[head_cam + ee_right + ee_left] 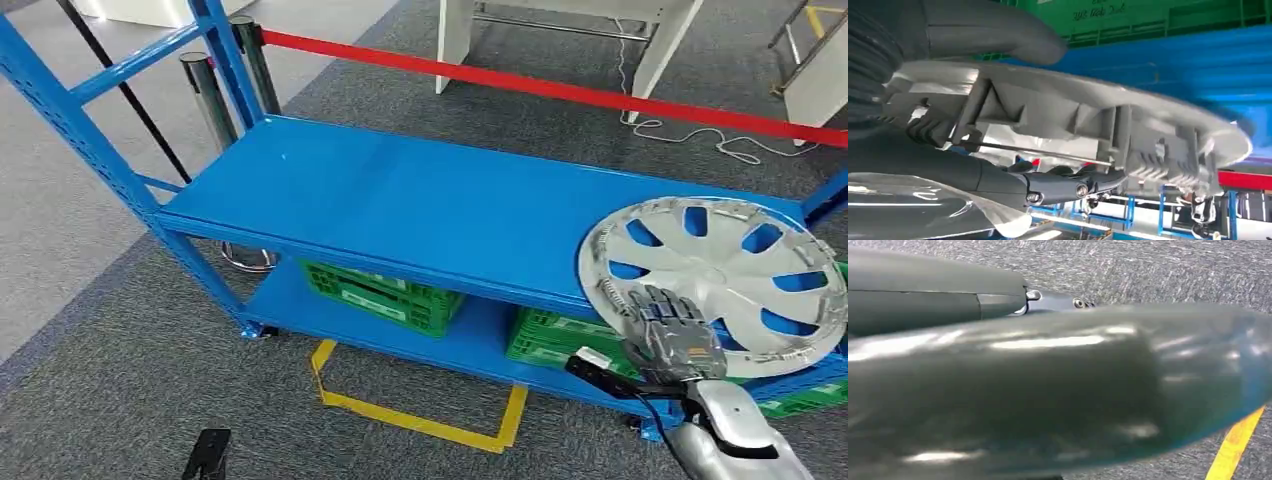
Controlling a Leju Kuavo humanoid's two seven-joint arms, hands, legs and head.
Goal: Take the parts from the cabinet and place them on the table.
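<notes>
Right hand (672,335) grips silver hubcap (730,270) over blue shelf (420,200); green crates (385,295) below; left hand state unclear.

Shelf rack (400,195): painted metal, smooth, satin blue. Wheel cover (715,280): moulded plastic, silver, semi-gloss face; ribbed matt underside (1073,120). Crates (385,295): green plastic lattice. Floor (130,370), lower left: rough grey carpet. Posts (205,90), upper left: polished metal.

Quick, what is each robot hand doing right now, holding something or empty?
Left robot hand: cannot be told.
Right robot hand: holding the round silver plastic wheel cover by its rim.
</notes>
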